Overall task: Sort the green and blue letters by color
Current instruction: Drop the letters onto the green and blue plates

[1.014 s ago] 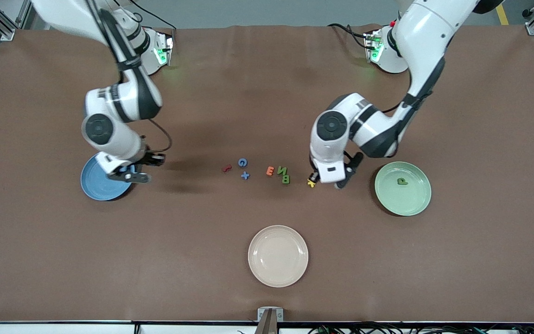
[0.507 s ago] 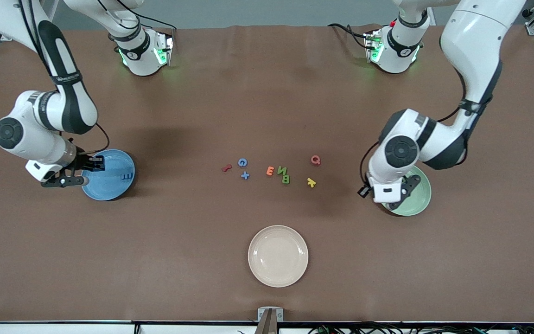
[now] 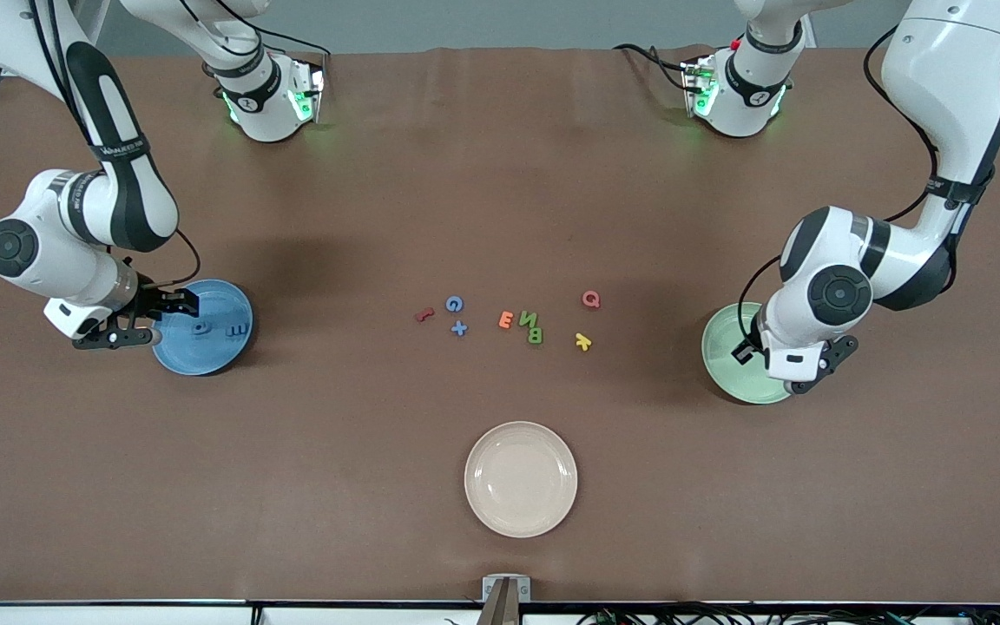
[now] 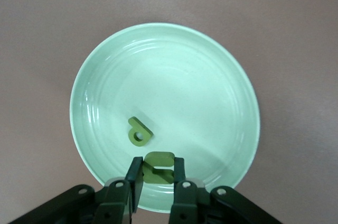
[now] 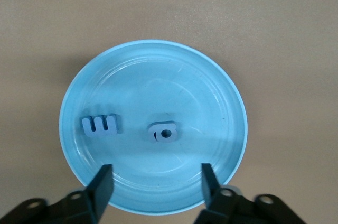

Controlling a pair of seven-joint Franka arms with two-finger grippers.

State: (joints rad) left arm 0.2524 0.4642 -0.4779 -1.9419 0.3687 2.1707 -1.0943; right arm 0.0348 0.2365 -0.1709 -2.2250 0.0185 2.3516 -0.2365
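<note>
Two blue letters (image 5: 132, 129) lie in blue plate (image 5: 222, 97).

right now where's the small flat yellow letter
The small flat yellow letter lies on the brown table near its middle, beside the dark green letter B, toward the left arm's end, nearer the front camera than the pink letter Q.

Both arms are glossy white with rounded shells and black bands at the joints. Each has a dark round cap on the elbow-like joint, small grey lettering on a black band, and a thin black cable looping along it. The round white bases glow green. The fingers (image 5: 103, 187) are matte black, with screws in their mounts.
</note>
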